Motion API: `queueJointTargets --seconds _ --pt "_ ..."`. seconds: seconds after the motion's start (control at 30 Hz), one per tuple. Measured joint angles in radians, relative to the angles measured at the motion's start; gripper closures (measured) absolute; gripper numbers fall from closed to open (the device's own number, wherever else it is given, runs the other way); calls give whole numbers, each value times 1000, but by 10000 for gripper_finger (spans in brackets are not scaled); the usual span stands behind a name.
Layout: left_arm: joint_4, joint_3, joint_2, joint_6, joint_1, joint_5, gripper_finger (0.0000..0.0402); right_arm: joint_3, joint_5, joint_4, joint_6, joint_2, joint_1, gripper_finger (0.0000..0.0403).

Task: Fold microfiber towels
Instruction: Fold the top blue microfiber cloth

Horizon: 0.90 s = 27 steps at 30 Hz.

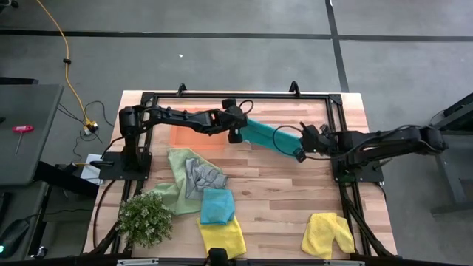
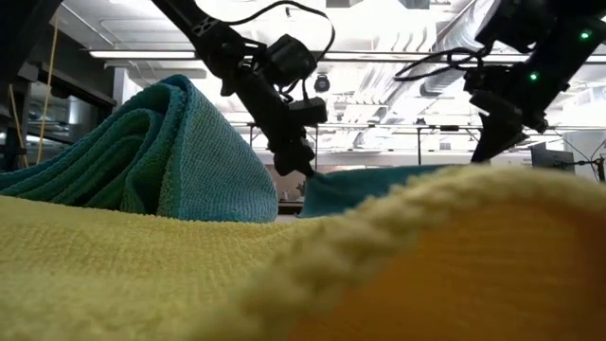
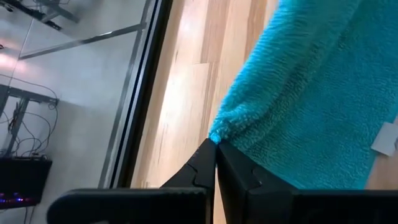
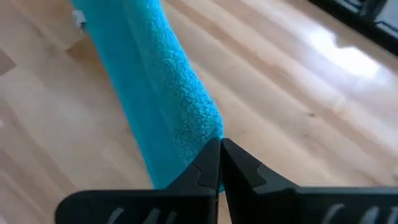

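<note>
Towel: teal towel (image 1: 267,134) stretched above far-centre bench (image 1: 281,192) — between both arms
Left end effector (image 1: 235,134): clamped on its left corner
Right end effector (image 1: 301,151): clamped on its right corner — fingers together

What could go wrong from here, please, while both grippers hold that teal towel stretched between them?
The left gripper and right gripper each pinch only a thin corner of the teal towel, so one might slip out. The sagging towel could also land crooked on the orange tray.
</note>
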Motion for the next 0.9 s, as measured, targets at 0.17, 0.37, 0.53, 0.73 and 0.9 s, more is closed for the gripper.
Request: queueJointTargets --seconds 0.17,0.37,0.53,0.73,0.9 --pt "-26 0 0 -5 0 11 401 -74 2 69 74 0 56 403" --pt "-42 0 0 -92 0 72 400 -124 1 99 131 0 79 403" --pt "-83 0 0 -128 0 149 395 -129 -14 99 141 0 79 403" --pt "-154 1 10 -174 0 194 394 -129 -33 110 141 0 79 403" --pt "-174 1 20 -177 0 196 394 -129 -51 115 146 0 79 403"
